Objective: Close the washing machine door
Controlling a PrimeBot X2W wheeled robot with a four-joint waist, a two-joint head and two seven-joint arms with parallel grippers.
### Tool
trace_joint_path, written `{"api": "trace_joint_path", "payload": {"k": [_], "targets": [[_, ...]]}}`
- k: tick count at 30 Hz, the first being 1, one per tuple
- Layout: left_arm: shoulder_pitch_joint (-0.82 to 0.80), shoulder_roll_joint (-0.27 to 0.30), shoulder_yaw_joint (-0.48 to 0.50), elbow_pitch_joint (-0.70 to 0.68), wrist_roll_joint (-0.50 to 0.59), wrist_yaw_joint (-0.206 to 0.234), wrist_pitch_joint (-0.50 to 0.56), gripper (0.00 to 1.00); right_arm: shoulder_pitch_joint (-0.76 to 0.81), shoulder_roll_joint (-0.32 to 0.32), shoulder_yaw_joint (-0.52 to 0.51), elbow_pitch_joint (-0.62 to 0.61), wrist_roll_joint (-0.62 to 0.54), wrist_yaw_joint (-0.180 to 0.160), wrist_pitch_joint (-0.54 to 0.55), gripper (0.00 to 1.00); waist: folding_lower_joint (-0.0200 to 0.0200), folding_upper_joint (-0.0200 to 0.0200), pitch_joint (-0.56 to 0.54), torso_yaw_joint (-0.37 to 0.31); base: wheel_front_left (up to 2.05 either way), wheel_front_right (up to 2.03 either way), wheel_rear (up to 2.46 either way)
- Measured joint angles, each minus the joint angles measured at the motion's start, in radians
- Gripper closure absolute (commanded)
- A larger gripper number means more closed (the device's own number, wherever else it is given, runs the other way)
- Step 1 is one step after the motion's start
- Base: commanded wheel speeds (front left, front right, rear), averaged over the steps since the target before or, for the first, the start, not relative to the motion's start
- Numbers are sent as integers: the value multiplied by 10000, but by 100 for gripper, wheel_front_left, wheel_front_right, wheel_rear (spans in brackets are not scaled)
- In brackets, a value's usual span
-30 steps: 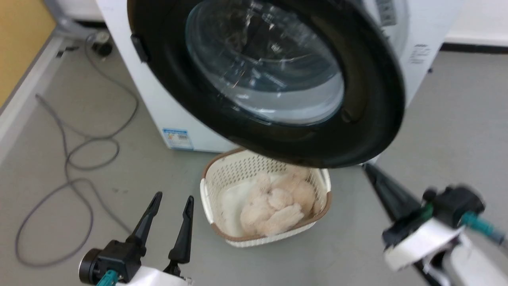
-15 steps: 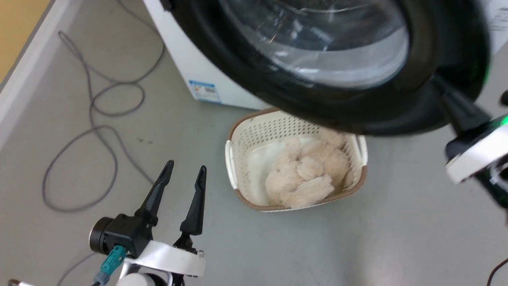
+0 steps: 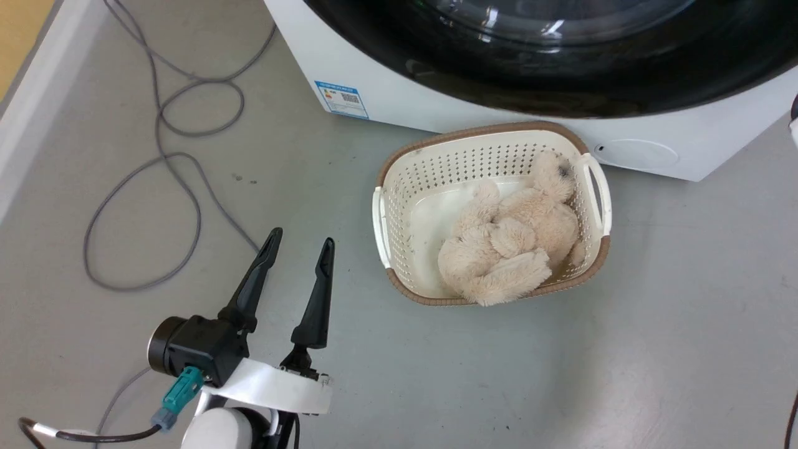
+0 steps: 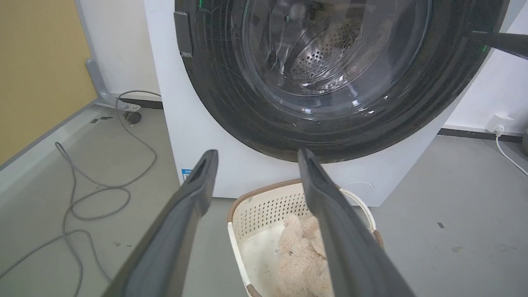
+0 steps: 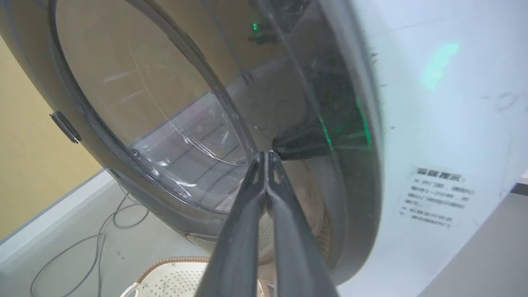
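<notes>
Grey floor (image 3: 623, 349), head view has panned since half a second ago, so the frame shift is camera, not objects. Real change: the washing machine door (image 3: 561, 68) stood swung out over the basket before, and now lies back against the front of the washing machine (image 3: 474, 118). Whether it is latched, cannot tell.

Right gripper (image 5: 267, 154) was at 3 o'clock of the head view. In its wrist view the fingers are clenched together on nothing, tips against the door's glossy face by the rim. Left wrist view shows one of those fingers (image 4: 495, 41) at the door's 2 o'clock.

Left gripper (image 3: 300, 237) sits at 7 o'clock as before, fingers released and spread, nothing between them, well apart from the door.

Edges: the door's lower rim sits above and behind the far rim of the cream basket (image 3: 386, 206), which sits just in front of the machine with a plush toy (image 3: 511, 243) inside. Blue label sticker (image 3: 341, 98) at 11 o'clock of the basket. Cable (image 3: 187, 187) loops at 10 o'clock of the left gripper. Open floor from 3 to 6 o'clock of the basket.
</notes>
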Motion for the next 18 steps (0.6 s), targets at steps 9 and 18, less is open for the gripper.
{"api": "trace_joint_path", "payload": {"k": [9, 18], "targets": [[-115, -79, -12, 138, -2, -2, 0, 0, -594, 606, -228, 1133, -196, 88, -77, 100, -1, 0, 30, 92, 0, 0, 0], [-32, -136, 349, 360, 29, -4, 0, 0, -143, 723, 75, 1461, -167, -6, -842, 100, -1, 0, -775, -150, 0, 0, 0]]}}
